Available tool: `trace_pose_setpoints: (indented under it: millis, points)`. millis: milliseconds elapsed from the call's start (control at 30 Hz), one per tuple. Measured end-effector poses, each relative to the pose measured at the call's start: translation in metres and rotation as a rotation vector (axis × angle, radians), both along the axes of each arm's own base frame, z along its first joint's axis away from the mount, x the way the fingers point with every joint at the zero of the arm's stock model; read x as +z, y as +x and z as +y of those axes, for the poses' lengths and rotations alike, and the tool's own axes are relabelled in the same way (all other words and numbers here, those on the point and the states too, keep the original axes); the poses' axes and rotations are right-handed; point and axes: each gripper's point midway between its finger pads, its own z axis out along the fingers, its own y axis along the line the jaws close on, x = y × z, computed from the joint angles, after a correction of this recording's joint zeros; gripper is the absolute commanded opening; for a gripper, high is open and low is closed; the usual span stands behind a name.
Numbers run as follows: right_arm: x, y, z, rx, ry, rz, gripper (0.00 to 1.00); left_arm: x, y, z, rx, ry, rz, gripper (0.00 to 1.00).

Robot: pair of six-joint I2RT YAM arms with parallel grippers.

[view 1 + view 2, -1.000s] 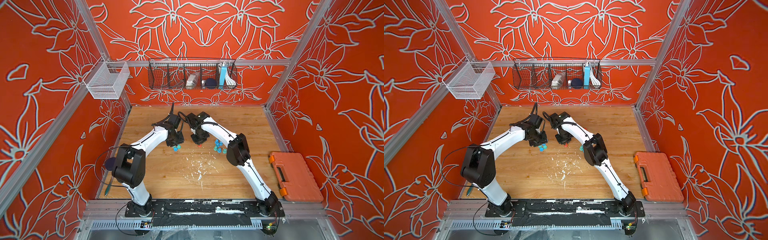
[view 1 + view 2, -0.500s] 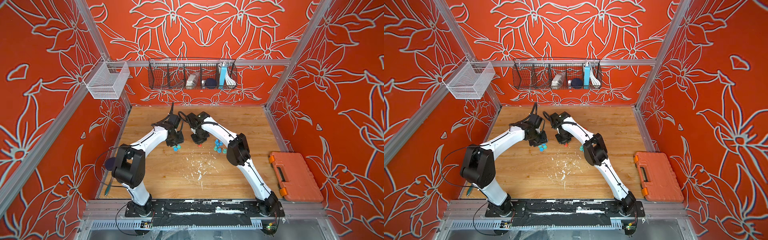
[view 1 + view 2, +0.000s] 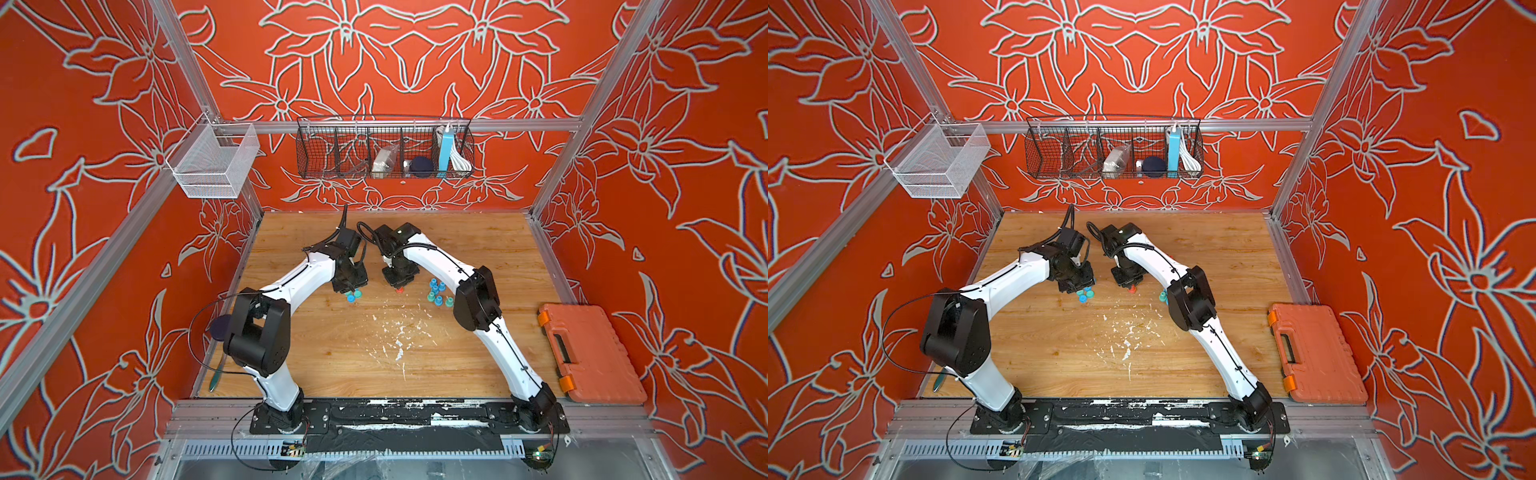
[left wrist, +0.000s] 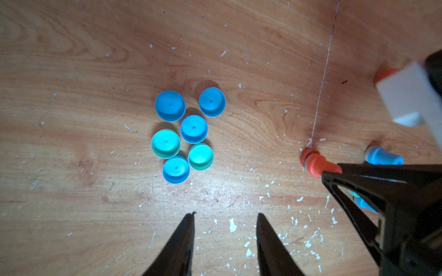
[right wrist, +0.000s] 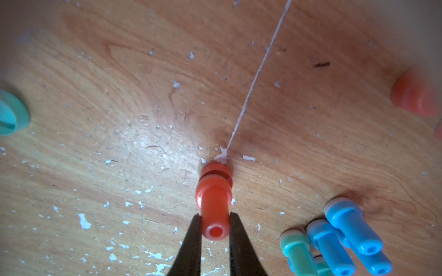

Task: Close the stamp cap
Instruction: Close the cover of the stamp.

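An orange case (image 3: 590, 353) lies beside the near right corner of the wooden desk (image 3: 332, 361), and white flecks (image 3: 399, 340) scar its middle. Past them, midway between the side edges, the right gripper (image 5: 215, 215) pinches the stem of the orange stamp (image 5: 213, 198). The stamp stands upright, base down on an orange cap (image 5: 216, 168). The left gripper (image 4: 226, 215) hangs partly spread and empty by loose blue and green caps (image 4: 193, 129). A wire basket (image 3: 384, 149) hangs on the far red flowered wall.

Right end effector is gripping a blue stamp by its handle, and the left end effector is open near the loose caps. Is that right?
Not quite. The right end effector grips an orange stamp, not a blue one, as the right wrist view shows. The left end effector is indeed open near the loose caps.
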Motion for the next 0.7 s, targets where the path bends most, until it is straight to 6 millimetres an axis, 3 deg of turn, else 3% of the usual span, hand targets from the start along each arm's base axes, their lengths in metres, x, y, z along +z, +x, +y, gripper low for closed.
trace_pose_setpoints:
  millis: [700]
  points:
    - [0.0043, 0.0052, -0.0009, -0.01, 0.015, -0.008, 0.11, -0.0018, 0.0011, -0.0008, -0.001, -0.001, 0.005, 0.43]
